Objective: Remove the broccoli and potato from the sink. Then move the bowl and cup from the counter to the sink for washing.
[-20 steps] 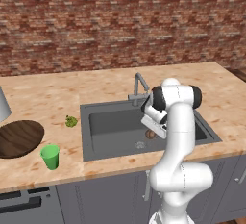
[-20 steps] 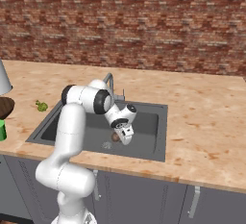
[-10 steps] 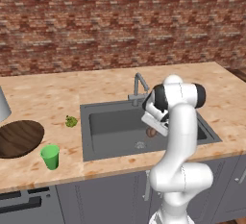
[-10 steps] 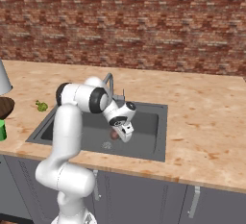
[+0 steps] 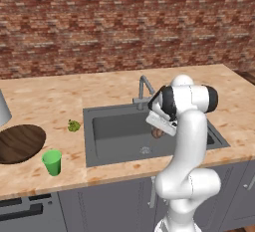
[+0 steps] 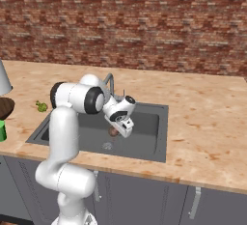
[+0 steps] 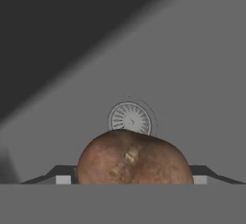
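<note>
The potato (image 7: 133, 158) is sitting clamped between the gripper (image 5: 157, 132) fingers, hanging above the sink (image 5: 119, 134) floor over the drain (image 7: 130, 118); the broccoli (image 5: 73, 125) is lying on the counter (image 5: 50, 96); no writing is showing

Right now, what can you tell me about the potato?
The potato is a small brown roundish lump with mottled reddish skin and a pale scuff on top. It sits clamped between the robot's two dark fingers, one at each side, held above the floor of the dark grey sink, with the round drain showing beyond it.
</note>
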Robot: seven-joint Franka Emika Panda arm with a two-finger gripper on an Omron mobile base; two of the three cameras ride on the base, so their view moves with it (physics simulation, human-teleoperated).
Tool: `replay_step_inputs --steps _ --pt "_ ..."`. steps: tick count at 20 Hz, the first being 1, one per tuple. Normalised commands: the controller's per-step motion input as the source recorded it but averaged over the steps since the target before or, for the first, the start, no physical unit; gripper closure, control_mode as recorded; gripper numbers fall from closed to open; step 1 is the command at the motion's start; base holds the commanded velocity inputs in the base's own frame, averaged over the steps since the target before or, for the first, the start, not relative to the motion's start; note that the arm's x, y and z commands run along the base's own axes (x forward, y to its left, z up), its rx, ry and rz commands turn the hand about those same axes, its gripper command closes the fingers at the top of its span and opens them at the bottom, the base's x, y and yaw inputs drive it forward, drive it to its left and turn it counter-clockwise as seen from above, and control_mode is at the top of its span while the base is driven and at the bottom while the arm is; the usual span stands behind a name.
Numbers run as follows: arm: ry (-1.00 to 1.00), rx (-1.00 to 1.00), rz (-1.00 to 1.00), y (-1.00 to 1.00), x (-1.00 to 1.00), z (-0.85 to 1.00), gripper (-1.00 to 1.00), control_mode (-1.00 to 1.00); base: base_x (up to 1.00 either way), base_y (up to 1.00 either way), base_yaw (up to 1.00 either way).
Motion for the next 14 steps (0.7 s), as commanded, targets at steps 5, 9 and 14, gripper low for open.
replay_step_inputs --steps 5,9,14 --pt "0.00 -0.01 0.14 0.08 -0.16 0.33 1.00 -1.00 0.00 0.00 0.00" --pt "-0.03 0.00 0.14 0.08 -0.22 0.34 1.00 -1.00 0.00 0.00 0.00" --pt "-0.06 -0.01 0.14 0.09 -0.21 0.35 1.00 -1.00 0.00 0.00 0.00"
